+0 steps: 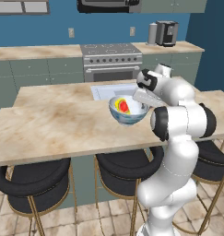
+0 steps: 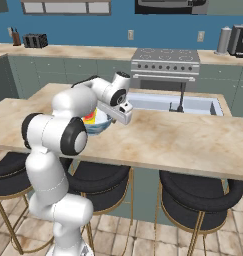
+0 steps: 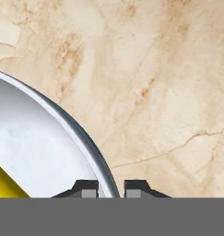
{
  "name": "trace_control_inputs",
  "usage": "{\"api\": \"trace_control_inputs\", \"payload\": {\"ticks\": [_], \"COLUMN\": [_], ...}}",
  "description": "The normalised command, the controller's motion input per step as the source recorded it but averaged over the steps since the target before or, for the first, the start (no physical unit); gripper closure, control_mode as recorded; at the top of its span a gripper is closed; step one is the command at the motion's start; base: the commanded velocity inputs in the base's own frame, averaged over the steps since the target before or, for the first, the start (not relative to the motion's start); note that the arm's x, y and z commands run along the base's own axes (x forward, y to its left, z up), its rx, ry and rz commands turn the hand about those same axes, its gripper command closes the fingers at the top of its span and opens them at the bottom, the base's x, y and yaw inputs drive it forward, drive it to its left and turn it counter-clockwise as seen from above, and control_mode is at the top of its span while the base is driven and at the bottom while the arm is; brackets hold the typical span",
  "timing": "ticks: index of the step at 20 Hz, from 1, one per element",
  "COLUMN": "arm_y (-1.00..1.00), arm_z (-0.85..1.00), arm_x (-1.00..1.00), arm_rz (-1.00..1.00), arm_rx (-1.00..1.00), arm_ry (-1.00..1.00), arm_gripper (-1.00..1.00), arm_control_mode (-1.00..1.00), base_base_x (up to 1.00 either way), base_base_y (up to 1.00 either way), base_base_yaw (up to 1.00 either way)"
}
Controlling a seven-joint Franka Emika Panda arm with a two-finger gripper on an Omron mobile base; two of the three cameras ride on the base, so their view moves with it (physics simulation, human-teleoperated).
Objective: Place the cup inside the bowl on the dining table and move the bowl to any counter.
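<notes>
The bowl [image 1: 128,116], white inside and pale blue outside, stands on the dining table [image 1: 49,129] near its middle. Inside it lies the small yellow cup [image 1: 123,106] with its red-orange patch showing. My gripper [image 3: 112,186] sits at the bowl's right rim, one fingertip inside and one outside, shut on the thin wall of the bowl [image 3: 39,152]. A yellow corner of the cup [image 3: 5,186] shows low in the hand view. From the right base view my arm covers most of the bowl [image 2: 99,126].
A sink [image 1: 104,91] is sunk into the table just behind the bowl. Black gold-legged stools [image 1: 37,184] line the near side. The counter [image 1: 35,51] runs along the back wall with a stove [image 1: 111,57] and a coffee machine [image 1: 166,32].
</notes>
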Motion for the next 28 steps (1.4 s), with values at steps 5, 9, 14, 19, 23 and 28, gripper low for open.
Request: {"api": "trace_control_inputs", "payload": {"ticks": [5,9,14,19,23,28], "arm_y": [0.00,0.00,0.00,0.00,0.00,0.00], "arm_z": [0.00,0.00,0.07,0.21,0.23,0.16], "arm_x": [0.00,0.00,0.00,0.00,-0.03,-0.09], "arm_rz": [0.00,0.00,0.00,0.00,0.00,0.00], "arm_rx": [0.00,0.00,0.00,0.00,0.00,0.00], "arm_ry": [0.00,0.00,0.00,0.00,0.00,0.00], "arm_gripper": [1.00,1.00,1.00,1.00,1.00,1.00], "arm_control_mode": [-1.00,-1.00,-1.00,-1.00,-1.00,-1.00], "base_base_x": [0.00,0.00,0.00,0.00,0.00,0.00], "base_base_y": [0.00,0.00,0.00,0.00,0.00,0.00], "base_base_yaw": [0.00,0.00,0.00,0.00,0.00,0.00]}}
